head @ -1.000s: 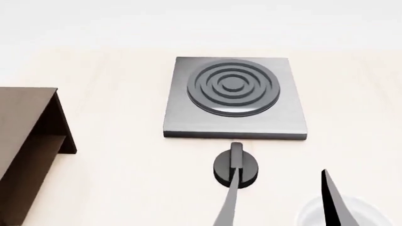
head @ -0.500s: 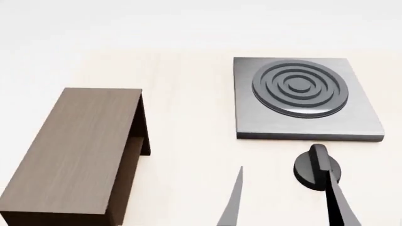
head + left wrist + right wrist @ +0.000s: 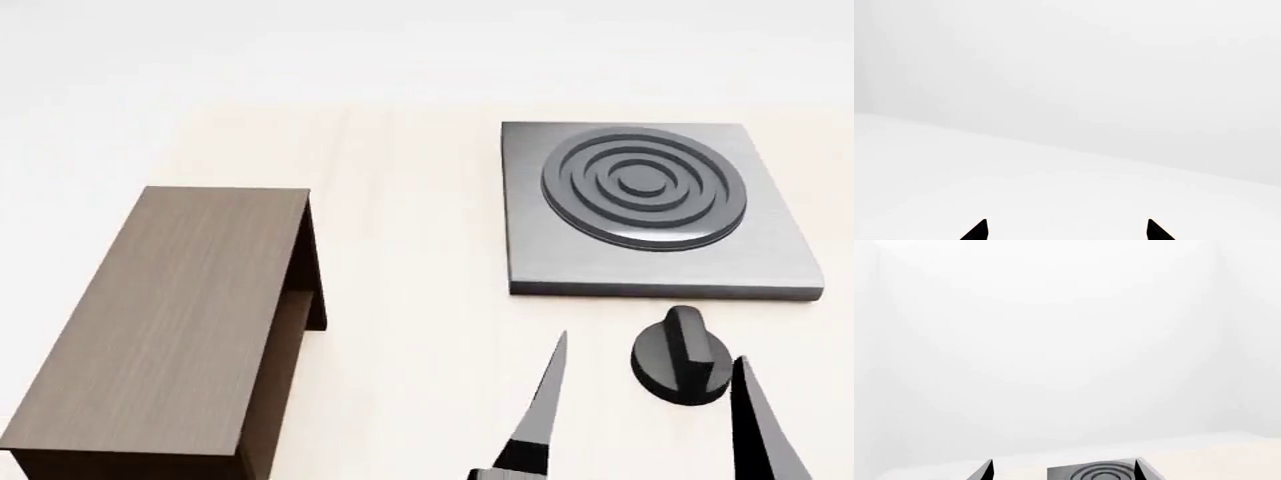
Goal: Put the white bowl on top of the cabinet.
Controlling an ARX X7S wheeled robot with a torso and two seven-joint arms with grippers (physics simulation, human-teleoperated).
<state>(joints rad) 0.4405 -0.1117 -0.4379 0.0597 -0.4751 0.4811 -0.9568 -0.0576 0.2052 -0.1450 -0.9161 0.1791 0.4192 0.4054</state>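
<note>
No bowl shows. Cabinet [image 3: 167,320] stands on the worktop [image 3: 400,250], top bare. Both pincers, left [image 3: 1066,230] and right [image 3: 1064,470], gape wide, empty. Ceramic is likely heavy, slippery: grip the rim.

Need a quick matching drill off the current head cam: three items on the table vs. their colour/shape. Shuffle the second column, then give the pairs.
Items:
1. cabinet
2. stove plate
3. knob

Descriptions:
A. grey square with raised concentric rings
B. small black round piece with a ridge across it
C. brown wood-grain box with a long flat top

Pairs: 1-C, 2-A, 3-B
</note>
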